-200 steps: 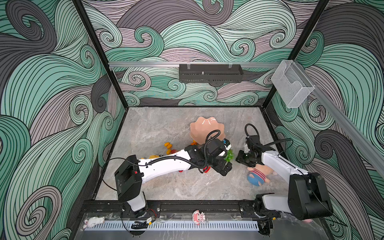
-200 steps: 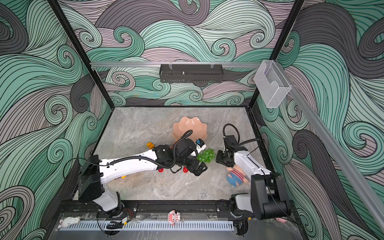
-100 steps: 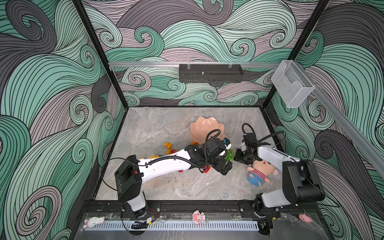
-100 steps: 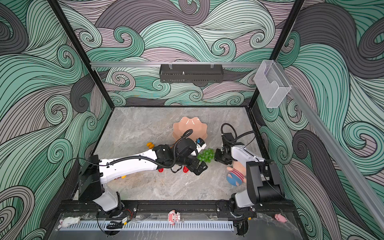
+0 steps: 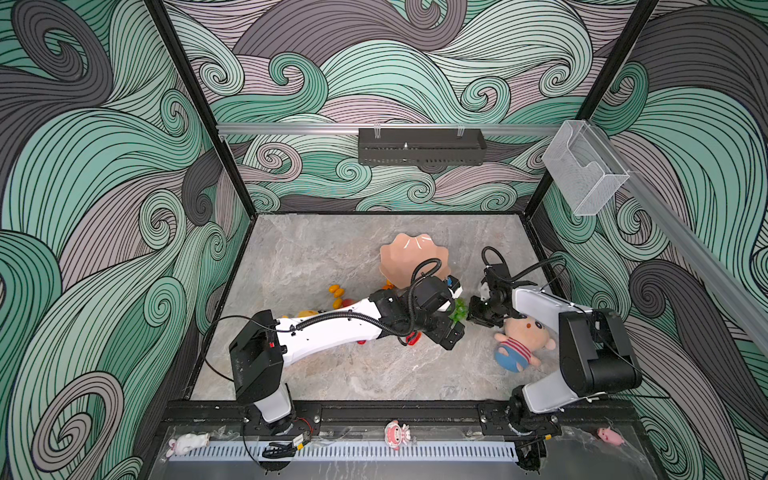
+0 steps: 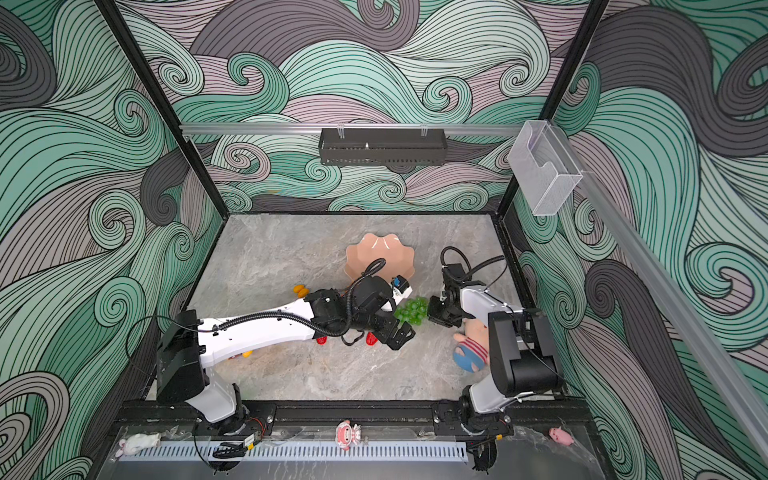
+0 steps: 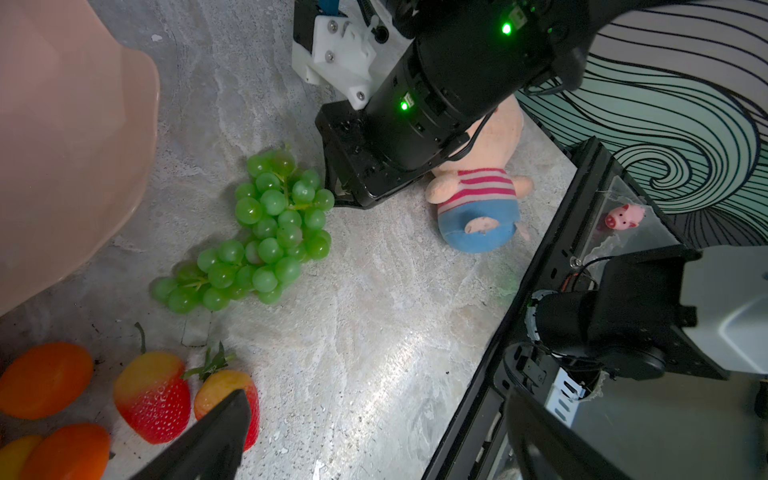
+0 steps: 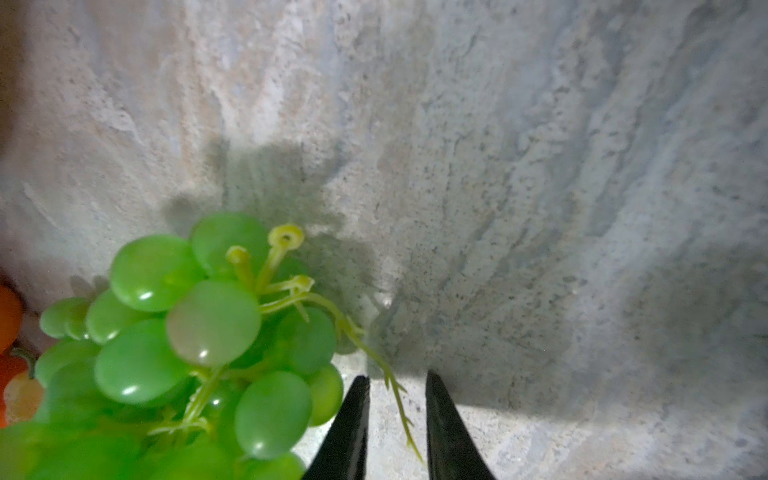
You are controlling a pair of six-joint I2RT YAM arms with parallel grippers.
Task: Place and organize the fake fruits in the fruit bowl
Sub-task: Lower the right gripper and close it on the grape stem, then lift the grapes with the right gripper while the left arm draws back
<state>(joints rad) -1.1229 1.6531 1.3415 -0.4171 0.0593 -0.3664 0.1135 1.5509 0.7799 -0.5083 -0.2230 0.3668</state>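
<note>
**Picking up the grape bunch: stem lined up, grip not yet made**

Picking the green plastic grape bunch (image 6: 411,309) off the grey marbled bench (image 5: 332,257) looks like the step in hand. The bunch lies near the shallow peach-pink scalloped fruit bowl (image 6: 378,249), on its robot-facing side, with bare bench between them. No fruit shows in the visible part of the bowl.

In the right wrist view the right jaws stand narrowly apart. The bunch's thin pale-green stem (image 8: 399,399) runs through the gap and is not yet pinched. The left jaws are spread wide and hold nothing. They hover farther from the bowl than the grapes, over bare bench to one side of the glossy red strawberries (image 7: 153,399) and small orange oval fruits (image 7: 41,378), which also lie outside the bowl.

The next move probably calls for the right jaws to meet on the stem. The bunch must then be lifted clear, carried over the wavy rim and lowered inside. The stem is slim and looks springy, so it could slip out. The left arm reaches close to the bowl and may crowd that path.
</note>
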